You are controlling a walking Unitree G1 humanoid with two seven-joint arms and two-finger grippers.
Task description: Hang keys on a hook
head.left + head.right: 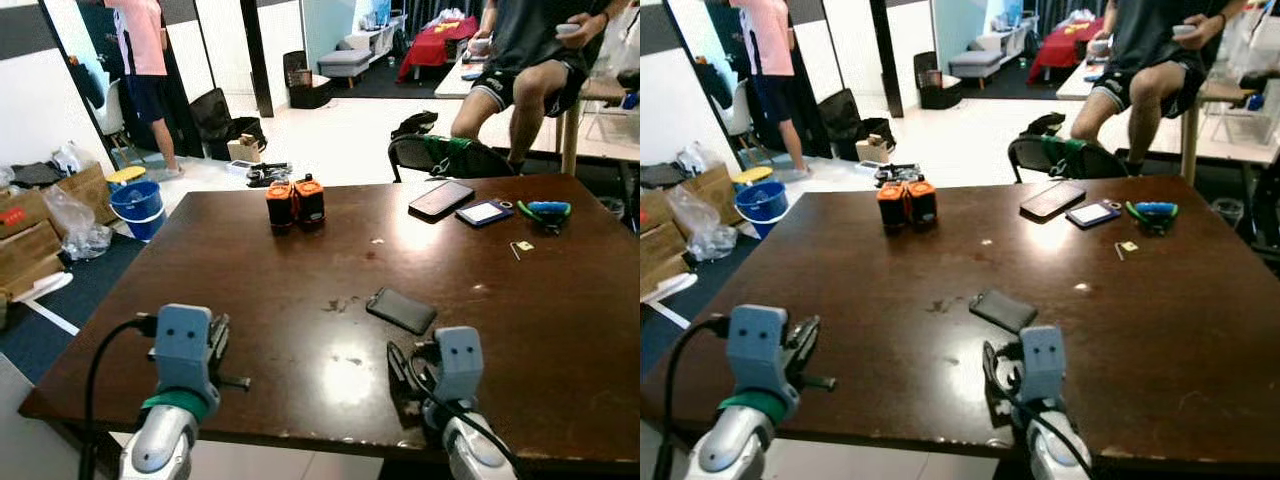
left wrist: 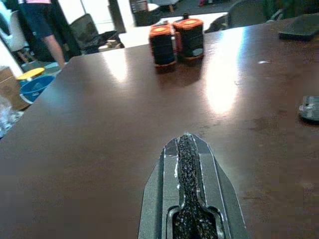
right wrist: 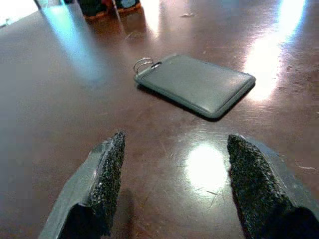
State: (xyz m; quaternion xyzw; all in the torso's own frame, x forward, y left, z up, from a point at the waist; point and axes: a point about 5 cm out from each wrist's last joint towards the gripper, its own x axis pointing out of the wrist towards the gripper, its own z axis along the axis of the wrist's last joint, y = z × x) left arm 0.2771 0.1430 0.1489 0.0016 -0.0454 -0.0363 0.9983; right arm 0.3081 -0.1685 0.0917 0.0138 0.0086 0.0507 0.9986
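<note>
A flat black key pouch [image 1: 401,310] lies on the dark brown table [image 1: 250,270], right of its middle. Its metal ring [image 3: 142,64] sticks out of one corner. My right gripper [image 3: 177,144] hovers low over the table's near edge, a short way before the pouch. It is open, and the pouch lies ahead of the gap between the fingers. My left gripper [image 2: 187,142] is shut on nothing, above the near left part of the table. It points toward two orange-and-black cylinders [image 1: 295,203] at the far side.
At the table's far right lie a dark phone [image 1: 441,198], a smaller device [image 1: 484,212] and a blue-green tool [image 1: 545,210]. A chair [image 1: 450,155] stands behind the table. One person sits beyond it [image 1: 530,60] and another stands far left [image 1: 140,60]. A blue bucket [image 1: 135,205] and boxes are on the floor at left.
</note>
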